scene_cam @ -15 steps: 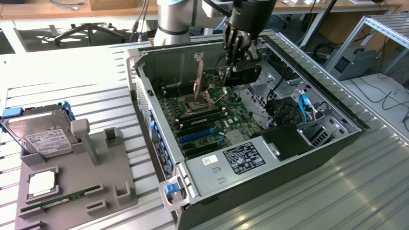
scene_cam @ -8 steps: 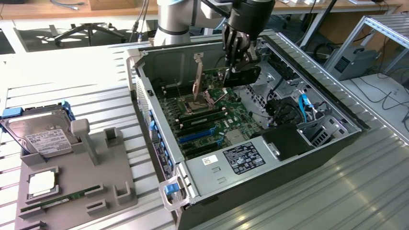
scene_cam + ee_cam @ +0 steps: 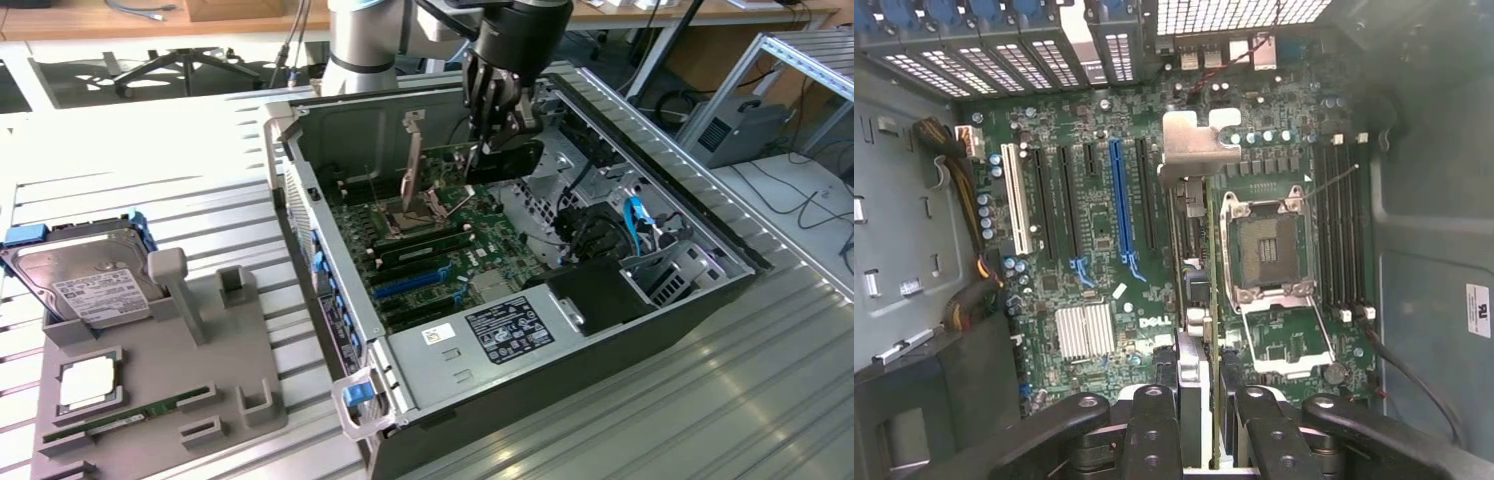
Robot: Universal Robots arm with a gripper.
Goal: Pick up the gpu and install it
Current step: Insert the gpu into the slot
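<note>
We see the hand point(image 3: 499, 128) pinching the gpu point(image 3: 513, 162), which hangs on edge inside the open case point(image 3: 299, 190), above the motherboard point(image 3: 1094, 290). Its long axis runs parallel to the blue slot point(image 3: 1120, 200), offset toward the CPU socket point(image 3: 1269, 250). On the surface, the grey tray point(image 3: 194, 375) holds a hard drive point(image 3: 80, 285) and a RAM stick point(image 3: 127, 415).

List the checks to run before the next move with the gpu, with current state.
1. gpu clamped in gripper: ok, card sits edge-on between its jaws.
2. gpu inside the case, above the motherboard: ok.
3. gpu seated in a slot: not ok, it hangs above the board.
4. Visible expansion slots empty, blue slot included: ok.
5. Card edge lined up with a slot: cannot tell.
6. Clearance to the open cpu socket: cannot tell.
</note>
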